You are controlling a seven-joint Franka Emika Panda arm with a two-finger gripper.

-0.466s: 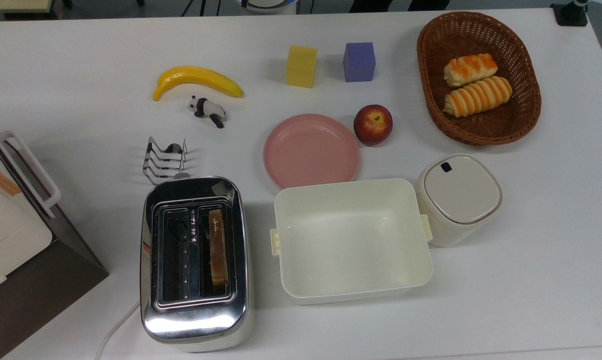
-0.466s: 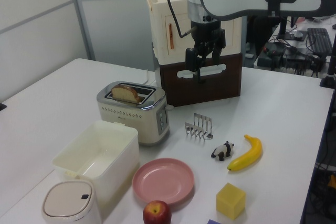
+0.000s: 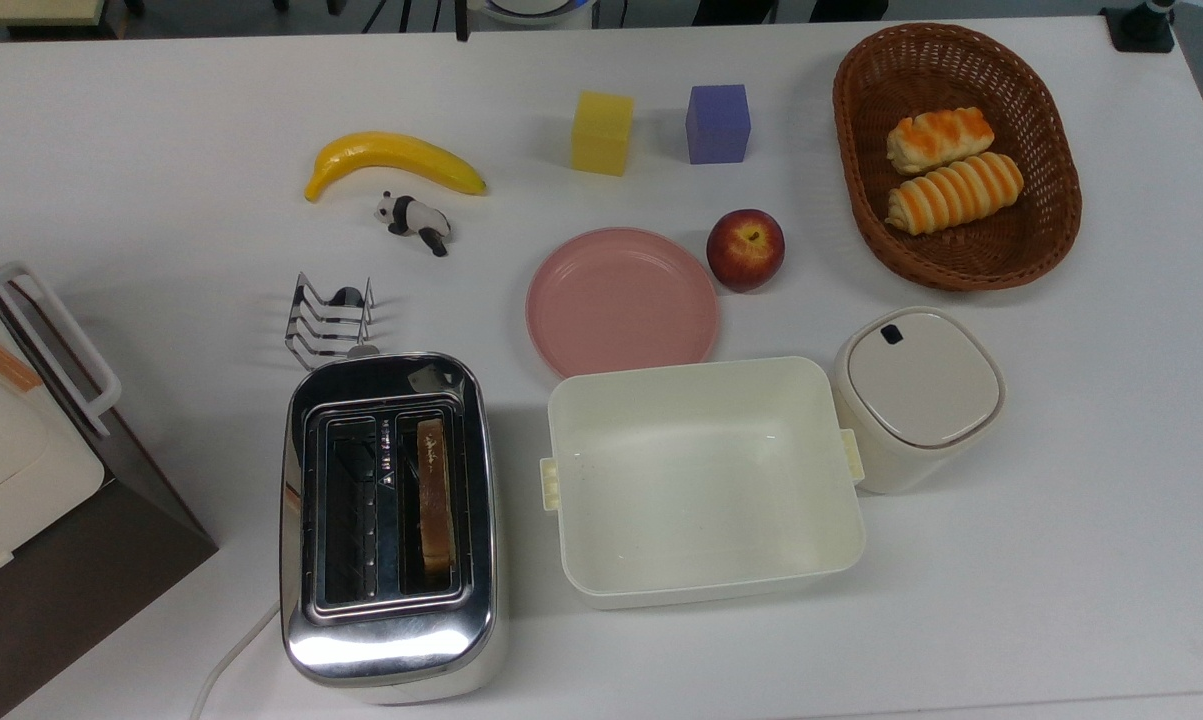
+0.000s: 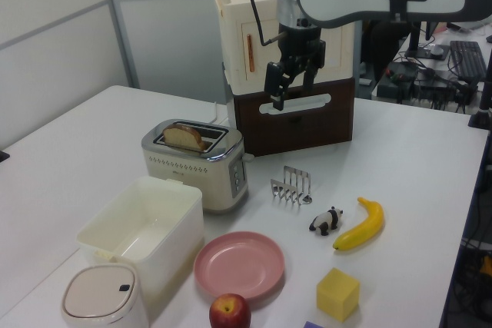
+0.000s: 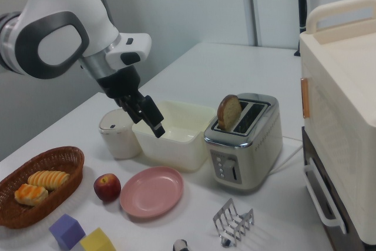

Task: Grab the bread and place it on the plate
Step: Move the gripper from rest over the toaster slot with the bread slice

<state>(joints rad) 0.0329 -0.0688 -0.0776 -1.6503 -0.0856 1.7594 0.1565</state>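
The bread (image 5: 228, 112) is seen standing upright in one slot of the chrome toaster (image 3: 389, 520), its domed top raised above the rim. It is judged light, soft and easily crushed or torn, so it would best be pinched gently across its flat faces at the exposed top and lifted straight up. The claw (image 4: 281, 86) is held high above the table (image 3: 1061, 560), well apart from the toaster, its fingers seemingly a little apart with nothing between them. The pink plate (image 3: 621, 302) lies bare beside the cream tub (image 3: 701, 480). The white table is crowded; office partitions and desks are seen behind.
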